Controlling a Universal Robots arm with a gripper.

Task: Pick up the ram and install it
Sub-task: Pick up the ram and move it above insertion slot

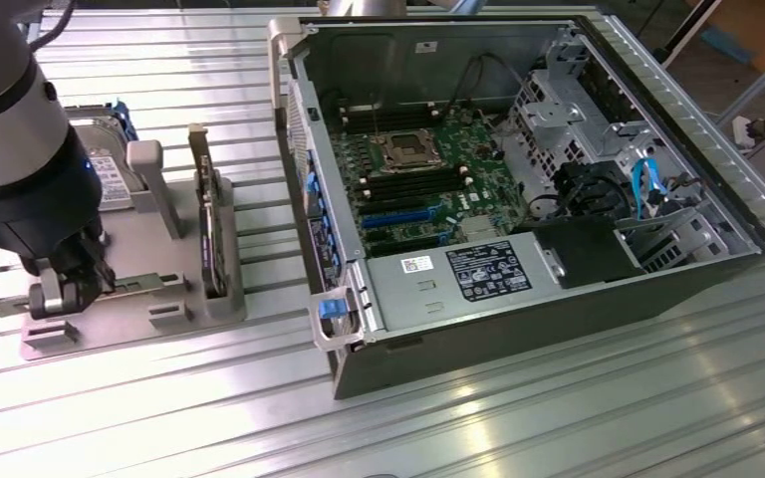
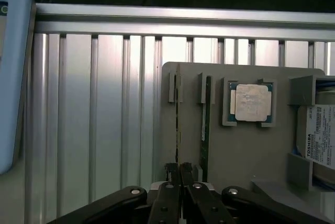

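We find the ram (image 2: 205, 130) held in the gripper above the grey holder (image 2: 246, 150). It shows as a thin green strip in line with the fingers. The holder lies on the ribbed worktop (image 1: 516, 418), to the exterior view's left of the open computer case (image 1: 516, 334).

The gripper (image 2: 178, 170) hangs at the near end of the holder. Its fingers are pressed together with the ram between them.

We judge two risks. Descending with the fingers together would strike the holder or a board's edge. Opening from this line could take the card instead of the ram. A skewed hold might also jam the thin stick in its slot.

On the hard drive (image 2: 319, 135) we read "TOSHIBA". The power supply label (image 1: 489, 271) is too fine for us to read.
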